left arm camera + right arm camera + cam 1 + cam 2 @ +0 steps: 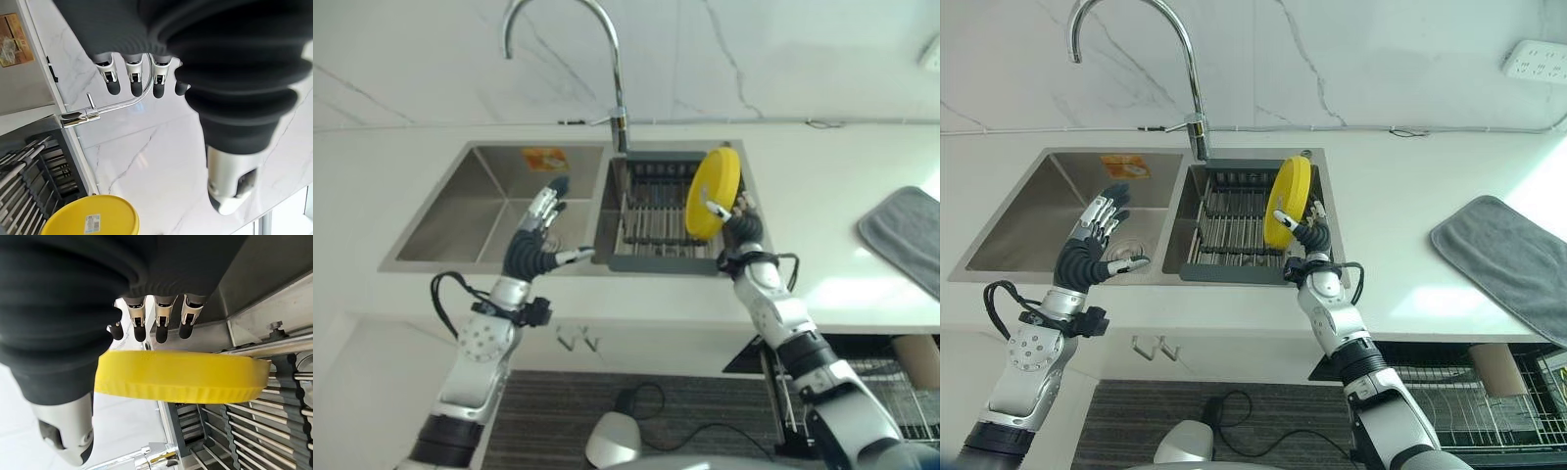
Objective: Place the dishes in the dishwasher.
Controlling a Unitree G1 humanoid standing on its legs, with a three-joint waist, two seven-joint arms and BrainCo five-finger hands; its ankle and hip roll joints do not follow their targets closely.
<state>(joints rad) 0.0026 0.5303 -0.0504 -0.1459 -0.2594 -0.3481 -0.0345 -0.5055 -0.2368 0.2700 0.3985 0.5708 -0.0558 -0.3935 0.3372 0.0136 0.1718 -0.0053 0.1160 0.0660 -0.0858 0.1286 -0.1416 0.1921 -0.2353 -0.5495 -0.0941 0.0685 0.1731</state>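
1. You have a double sink [1013, 220] set into the white counter [1410, 196], with a curved tap [1190, 88] rising at the divider between the two basins.
2. The basin on your left holds no dishes; an orange sticker [1125, 166] sits on its far wall.
3. The basin on your right holds a dark dish rack [1229, 230] with metal bars running across it.
4. The yellow plate [1287, 201] stands on edge at the right end of that rack, tilted, its rim facing you.
5. Your right hand [1310, 233] is at the plate's near lower edge. In the right wrist view the fingers [161, 330] reach over one face of the plate and the thumb [73, 431] sits on the other side, so the plate lies between them but is not yet pinched.
6. Your left hand [1087, 257] hovers above the left basin, well apart from the plate, fingers straight and spread, thumb out to the side, holding nothing.
7. A grey cloth [1508, 259] lies flat on the counter far to your right.
8. Below the counter on the right, a wire rack [1469, 411] shows, pulled out.
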